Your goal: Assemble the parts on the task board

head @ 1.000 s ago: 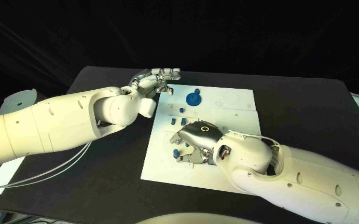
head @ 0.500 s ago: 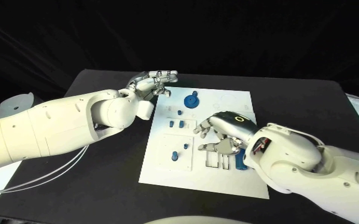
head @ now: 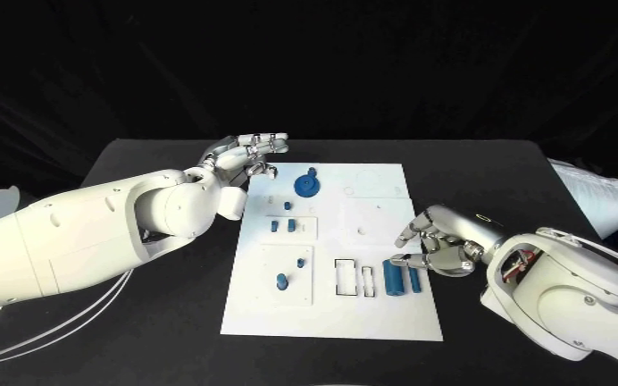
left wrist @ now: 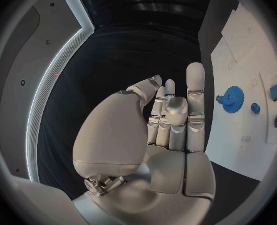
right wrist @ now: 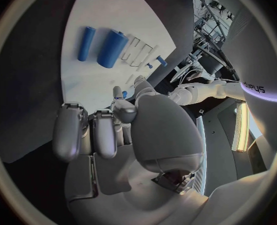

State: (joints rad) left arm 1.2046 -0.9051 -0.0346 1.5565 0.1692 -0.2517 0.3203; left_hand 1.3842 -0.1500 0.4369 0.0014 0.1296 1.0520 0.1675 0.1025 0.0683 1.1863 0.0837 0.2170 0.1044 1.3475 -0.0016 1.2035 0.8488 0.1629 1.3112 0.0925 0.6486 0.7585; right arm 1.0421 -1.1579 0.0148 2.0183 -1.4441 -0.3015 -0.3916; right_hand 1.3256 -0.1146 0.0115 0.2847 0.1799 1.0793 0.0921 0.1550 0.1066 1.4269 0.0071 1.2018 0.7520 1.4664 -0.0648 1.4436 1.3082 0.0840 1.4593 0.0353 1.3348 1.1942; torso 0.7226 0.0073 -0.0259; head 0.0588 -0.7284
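Left hand: I see my left hand (head: 247, 152) over the black tabletop (head: 154, 158), just beside the far left corner of the white board (head: 335, 314). Its fingers (left wrist: 195, 92) are stretched out side by side and it holds nothing.
Right hand: my right hand (head: 445, 241) is at the right edge of the board. Its fingers (right wrist: 70, 130) are curled a little but kept apart, and I see nothing between them.
Board: it lies flat in the middle of the tabletop, between my two hands.
Gear: the blue gear (head: 306, 184) sits on the board, near the fingertips of my left hand but not touching them.
Cylinders: two blue cylinders (head: 402, 279) lie side by side on the board, just under the fingers of my right hand. In the right wrist view one of them looks thicker than the other. No fingertip touches them.
Slots: a pair of narrow frames (head: 354, 277) is next to the cylinders, on the side away from my right hand.
Small pieces: some small blue pegs (head: 282, 224) stand in the left part of the board, between both hands, and one more peg (head: 282, 282) stands well away from my right hand.
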